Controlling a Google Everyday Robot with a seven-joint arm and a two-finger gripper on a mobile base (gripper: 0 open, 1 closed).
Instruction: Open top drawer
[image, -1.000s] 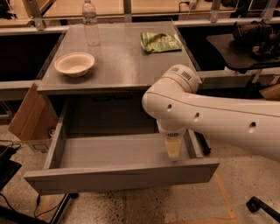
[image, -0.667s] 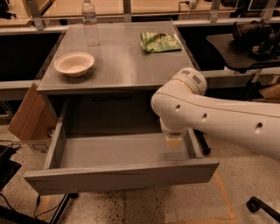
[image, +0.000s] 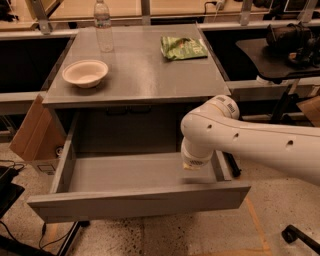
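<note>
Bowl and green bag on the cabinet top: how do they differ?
The bowl is pale, round and stands open side up; the green bag is crumpled and lies flat. The bowl sits front left, the green bag back right. Both rest on the cabinet top, above the pulled-out top drawer, where the gripper points down into the right end.

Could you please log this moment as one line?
top drawer: open | gripper: above its right side | countertop: bowl, bottle, bag
</note>
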